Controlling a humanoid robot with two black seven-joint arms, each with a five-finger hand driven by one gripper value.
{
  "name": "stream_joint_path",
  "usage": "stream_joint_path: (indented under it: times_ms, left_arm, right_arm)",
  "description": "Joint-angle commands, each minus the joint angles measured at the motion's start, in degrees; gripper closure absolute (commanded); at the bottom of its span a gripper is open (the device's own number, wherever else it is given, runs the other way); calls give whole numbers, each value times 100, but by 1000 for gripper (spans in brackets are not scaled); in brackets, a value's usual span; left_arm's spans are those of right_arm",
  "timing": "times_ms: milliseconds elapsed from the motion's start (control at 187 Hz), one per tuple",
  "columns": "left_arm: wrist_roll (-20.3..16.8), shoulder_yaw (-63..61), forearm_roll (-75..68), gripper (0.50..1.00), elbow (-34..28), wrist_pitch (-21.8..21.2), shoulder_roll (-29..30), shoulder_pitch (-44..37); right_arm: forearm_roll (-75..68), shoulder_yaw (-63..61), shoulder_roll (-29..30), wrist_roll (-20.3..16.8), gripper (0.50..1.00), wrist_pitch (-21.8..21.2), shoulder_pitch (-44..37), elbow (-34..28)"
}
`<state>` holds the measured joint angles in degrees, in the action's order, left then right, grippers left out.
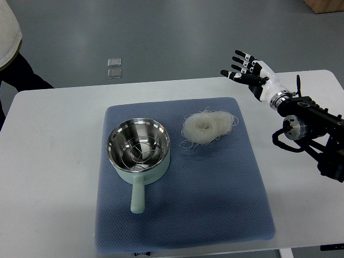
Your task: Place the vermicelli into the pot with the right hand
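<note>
One pot (138,149) sits on the left half of a blue mat (215,199) that covers the middle of a white table (48,161); its pale green handle (137,196) points toward the near edge of the mat, and a wire rack lies inside its steel bowl. Just right of the pot, apart from it, a loose nest of vermicelli (207,127) lies on the mat. The right hand (248,71) hovers beyond the mat's far right corner, fingers spread and holding nothing. A person's clothing (11,48) shows at the table's far left.
</note>
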<state>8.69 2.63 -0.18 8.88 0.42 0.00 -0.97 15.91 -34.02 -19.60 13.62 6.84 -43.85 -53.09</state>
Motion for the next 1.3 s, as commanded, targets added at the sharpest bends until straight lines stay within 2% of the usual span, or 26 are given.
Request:
stream_joint_path:
  times_ms: [0,1138,1293]
  left_arm:
    - [1,1,0,500,17,2,0,0]
    - [1,-8,0,500,0,2,0,0]
    - [1,-8,0,500,0,2,0,0]
  right_arm:
    - [0,0,0,0,576,2,-1,0]
    - [106,114,-44,-9,576,-104,-98,-35]
    - [659,123,-79,-17,576,-236,-177,-53]
